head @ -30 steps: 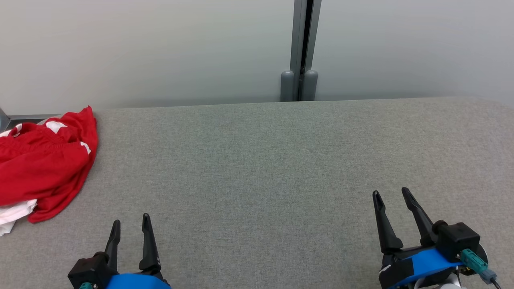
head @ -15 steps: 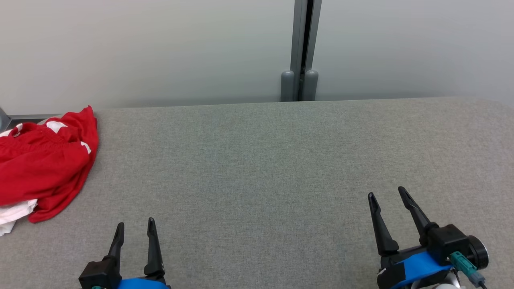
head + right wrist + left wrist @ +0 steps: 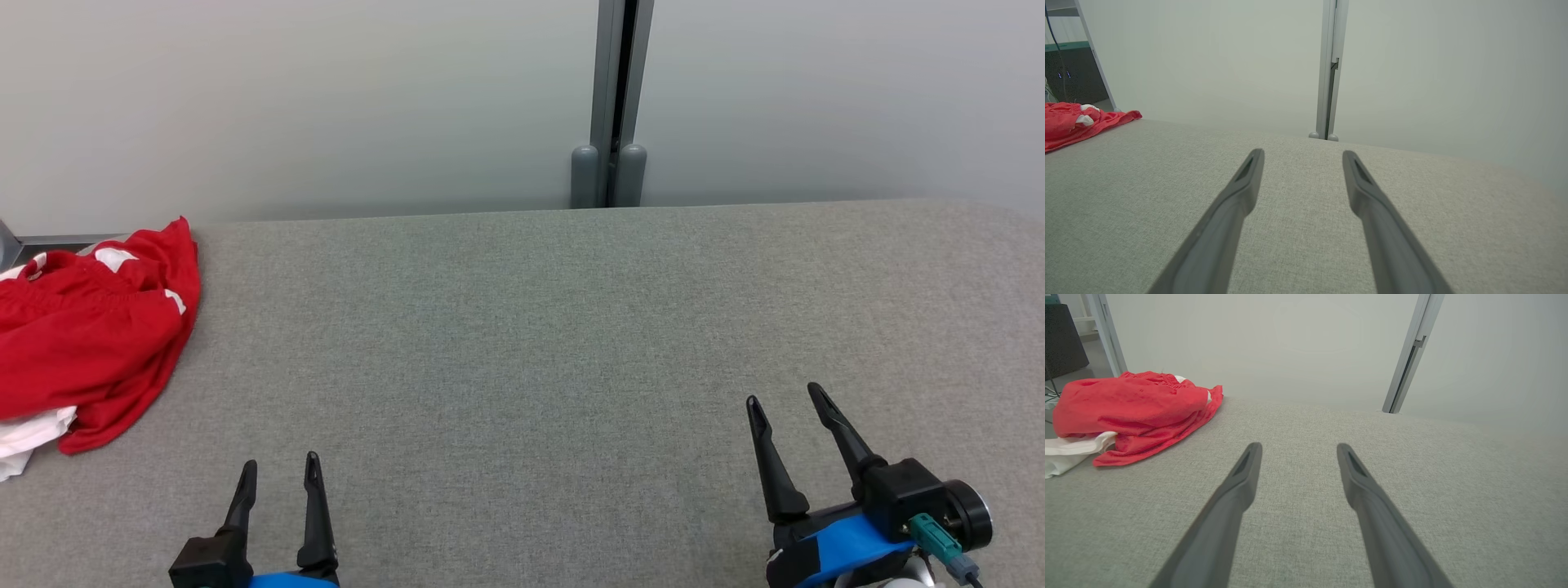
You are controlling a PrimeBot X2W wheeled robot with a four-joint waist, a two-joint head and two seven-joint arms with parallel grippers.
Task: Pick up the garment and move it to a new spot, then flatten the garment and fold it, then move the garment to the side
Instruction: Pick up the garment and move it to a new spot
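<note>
The garment [image 3: 90, 335] is red with white patches and lies crumpled at the table's far left, partly running off the head view's edge. A white piece pokes out under its near end. In the left wrist view the garment [image 3: 1131, 408] sits ahead and to the left. In the right wrist view the garment [image 3: 1073, 122] is a small heap far to the left. My left gripper [image 3: 280, 464] stands open at the near edge, right of the garment and apart from it. Open too, my right gripper [image 3: 784, 394] is at the near right, far from the cloth. Both are empty.
The grey fabric table [image 3: 555, 327] spreads wide between the grippers. A pale wall with a grey vertical post [image 3: 612, 106] stands right behind its far edge. Dark equipment [image 3: 1063, 339] sits beyond the table's left end.
My left gripper has slid a little right and back toward the near edge. The right gripper has only turned slightly in place. The garment has not moved.
</note>
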